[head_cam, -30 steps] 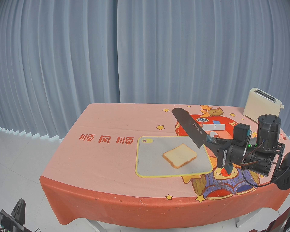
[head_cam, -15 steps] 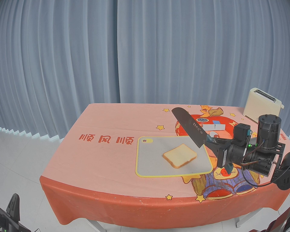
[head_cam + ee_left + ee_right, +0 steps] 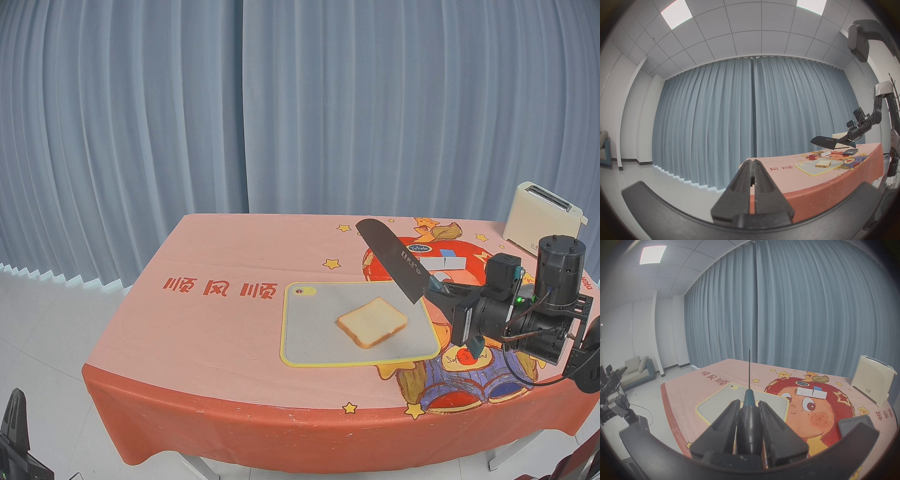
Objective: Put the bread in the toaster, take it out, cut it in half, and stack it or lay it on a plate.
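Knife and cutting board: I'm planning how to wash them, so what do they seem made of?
The knife has a black, matte blade, so coated steel or ceramic; I cannot tell which. The cutting board is thin, flat, grey with a yellow rim, likely plastic.

The right arm (image 3: 537, 315), at the right of the head view, is matte black: an upright cylinder (image 3: 558, 262), a boxy block (image 3: 502, 270), a small green light (image 3: 519, 300), and a thin black cable (image 3: 507, 367) looping beneath. The right end effector (image 3: 748, 404) and left end effector (image 3: 752, 162) have dark grey wedge fingers.
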